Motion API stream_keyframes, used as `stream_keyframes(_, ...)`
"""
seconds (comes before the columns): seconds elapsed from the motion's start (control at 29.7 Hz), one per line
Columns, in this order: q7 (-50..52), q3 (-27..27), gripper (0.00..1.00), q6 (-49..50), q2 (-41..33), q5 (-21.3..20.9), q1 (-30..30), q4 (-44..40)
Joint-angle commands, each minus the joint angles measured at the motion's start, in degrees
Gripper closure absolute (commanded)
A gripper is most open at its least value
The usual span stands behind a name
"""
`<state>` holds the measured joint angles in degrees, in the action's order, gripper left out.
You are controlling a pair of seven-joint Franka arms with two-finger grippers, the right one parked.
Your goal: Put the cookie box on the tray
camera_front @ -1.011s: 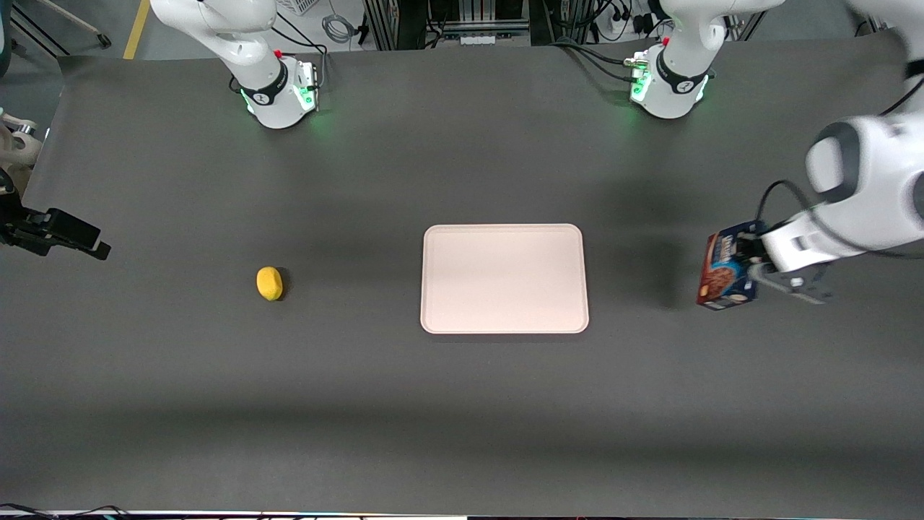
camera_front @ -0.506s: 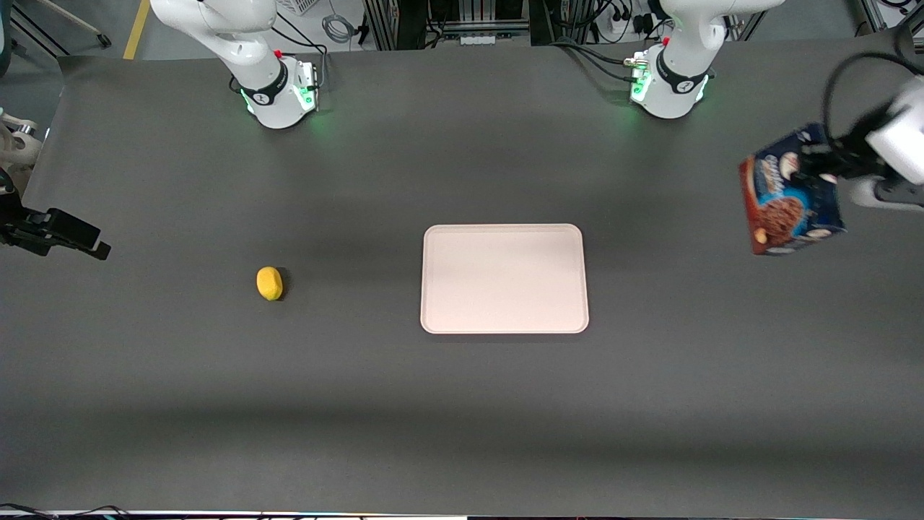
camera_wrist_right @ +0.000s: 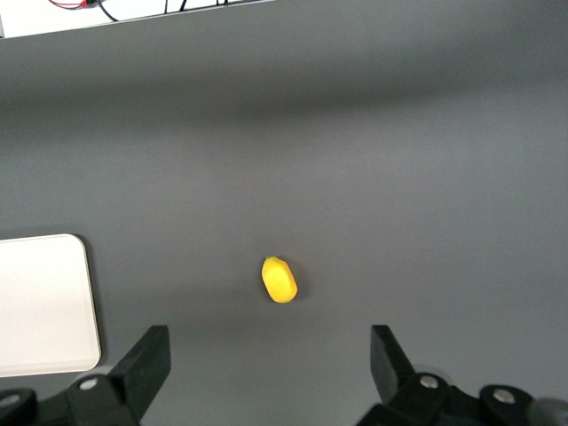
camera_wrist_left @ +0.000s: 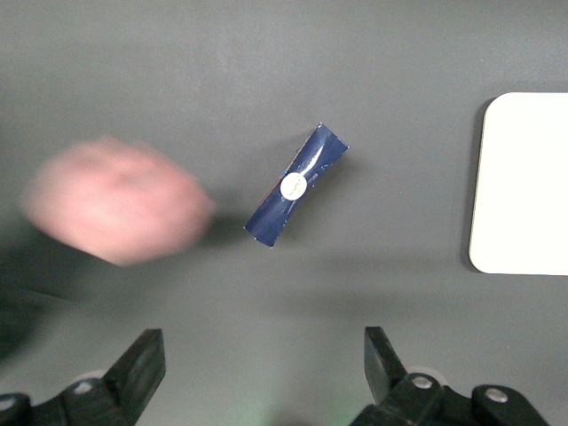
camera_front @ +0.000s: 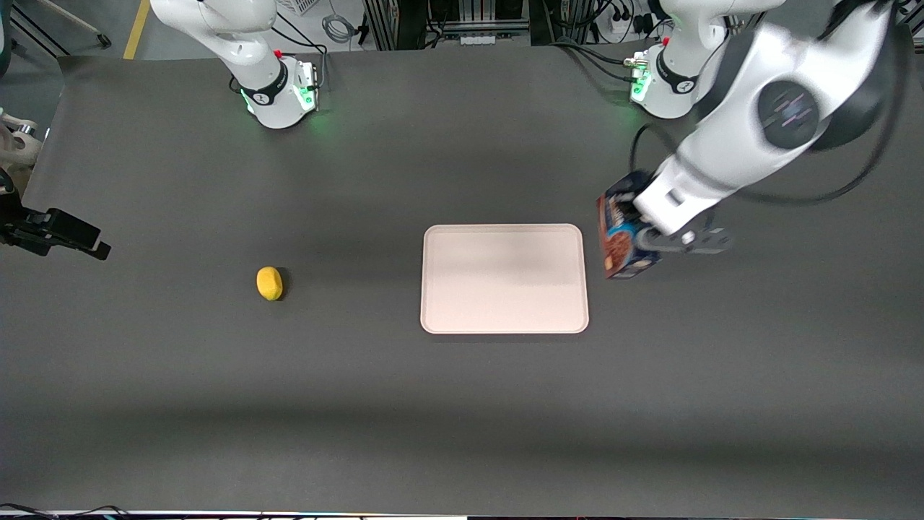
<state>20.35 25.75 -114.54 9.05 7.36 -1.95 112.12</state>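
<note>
- The dark grey counter (camera_front: 462,419) is running bare along the edge nearest the front camera.
- The tray (camera_front: 504,278) is lying flat about mid-counter, pale pinkish-white, with rounded corners and nothing on it. The right wrist view is catching one rounded end of it (camera_wrist_right: 44,302).
- A small yellow lump (camera_front: 269,283) is sitting on the counter well apart from the tray, toward the parked arm's end, at about the tray's depth. It is also showing in the right wrist view (camera_wrist_right: 280,280).
- The cookie box (camera_front: 619,238) is hanging tilted just beside the tray's short edge, on the working arm's end. It is level with the part of the tray farther from the camera and is not over the tray. Its brown cookie picture is facing toward the tray.
- The tool (camera_front: 653,242) is sitting right against the box on the side away from the tray. In the front view it is clamping the carton.
- The left arm is reaching down to the tool from the working arm's end, its white links crossing above the counter.
- In the left wrist view the box (camera_wrist_left: 296,185) is showing as a narrow navy strip with a white round logo, over dark counter. The tray's rounded edge (camera_wrist_left: 524,182) is lying near it but apart.
- A blurred pinkish shape (camera_wrist_left: 115,200) is showing beside the box there; cannot tell what it is.
</note>
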Motion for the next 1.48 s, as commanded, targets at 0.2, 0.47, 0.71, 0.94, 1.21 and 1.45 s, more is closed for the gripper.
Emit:
stream_keyframes(0.2,9.4,1.7,1.00,-15.0,8.6,-8.0,2.1,4.1)
stream_keyframes(0.47,10.2,2.1,0.74,-18.6,12.2,-12.2,2.4,4.4)
stream_keyframes(0.71,10.2,2.2,0.00,-19.3,13.1,-13.7,2.3,4.2)
stream_keyframes(0.94,10.1,2.0,0.00,-16.5,10.6,-13.7,1.6,3.0)
stream_keyframes(1.21,9.4,0.5,0.00,0.1,4.4,-12.9,0.5,-5.2)
stream_keyframes(1.45,4.0,-6.9,0.00,20.1,-3.9,-11.1,0.0,-18.7)
